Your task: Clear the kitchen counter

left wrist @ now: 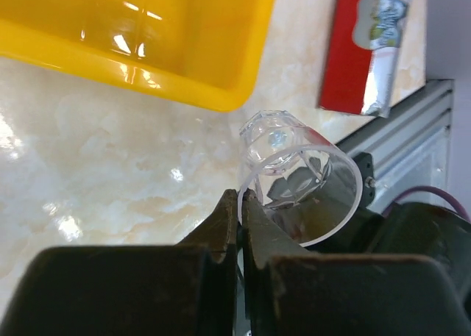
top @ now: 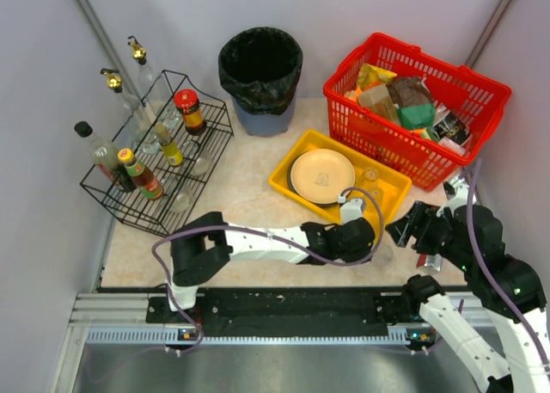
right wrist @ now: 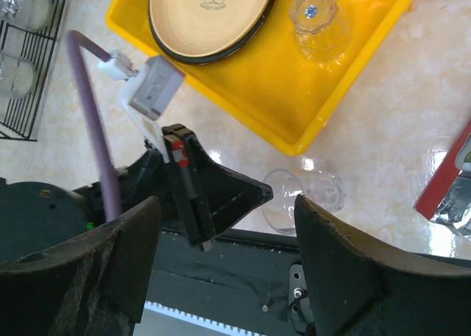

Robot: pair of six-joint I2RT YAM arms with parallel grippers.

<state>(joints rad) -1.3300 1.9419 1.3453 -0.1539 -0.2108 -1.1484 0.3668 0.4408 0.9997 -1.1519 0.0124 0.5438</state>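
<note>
A clear glass cup (left wrist: pixel 294 174) lies on its side on the beige marbled kitchen counter (left wrist: pixel 110 152), near its front edge and just in front of the yellow tray (left wrist: pixel 147 49). My left gripper (left wrist: pixel 241 200) is shut on the cup's rim, one finger inside and one outside. In the top view the left gripper (top: pixel 378 242) reaches far right, to the cup (top: pixel 384 254). My right gripper (right wrist: pixel 227 204) is open and empty, hovering above the left gripper and the cup (right wrist: pixel 309 196). In the top view it (top: pixel 411 230) is right next to the left gripper.
The yellow tray (top: pixel 292 180) holds a beige plate (top: pixel 321 175) and two other clear glasses (right wrist: pixel 316 20). A red packet (top: pixel 427 260) lies to the right of the cup. At the back are a red basket (top: pixel 412 109), a black bin (top: pixel 260 75) and a wire rack (top: pixel 163 161) with bottles.
</note>
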